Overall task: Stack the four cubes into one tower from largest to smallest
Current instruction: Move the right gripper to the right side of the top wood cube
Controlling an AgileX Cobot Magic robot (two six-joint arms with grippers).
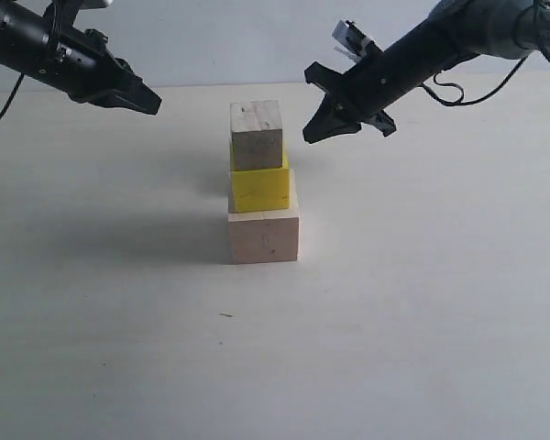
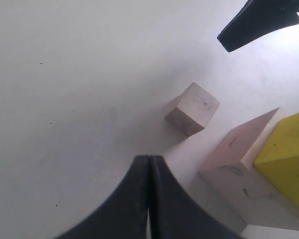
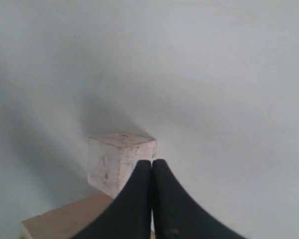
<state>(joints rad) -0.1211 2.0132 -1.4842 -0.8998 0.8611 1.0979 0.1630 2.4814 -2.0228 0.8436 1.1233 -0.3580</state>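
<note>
Three cubes stand in a tower (image 1: 259, 183) near the middle of the table (image 1: 422, 321). The big pale cube (image 1: 263, 236) is at the bottom, the yellow cube (image 1: 259, 190) sits on it, and a wooden cube (image 1: 257, 136) is on top. The last small cube (image 2: 193, 115) lies alone on the table, near the big pale cube but not touching it. The left gripper (image 1: 151, 103) and the right gripper (image 1: 310, 136) hang in the air, one on each side of the tower's top. Both are pressed together and hold nothing.

The white table (image 1: 422, 321) bears the pale largest cube (image 1: 263, 236) and, near it, a small wooden cube (image 2: 192, 115).
</note>
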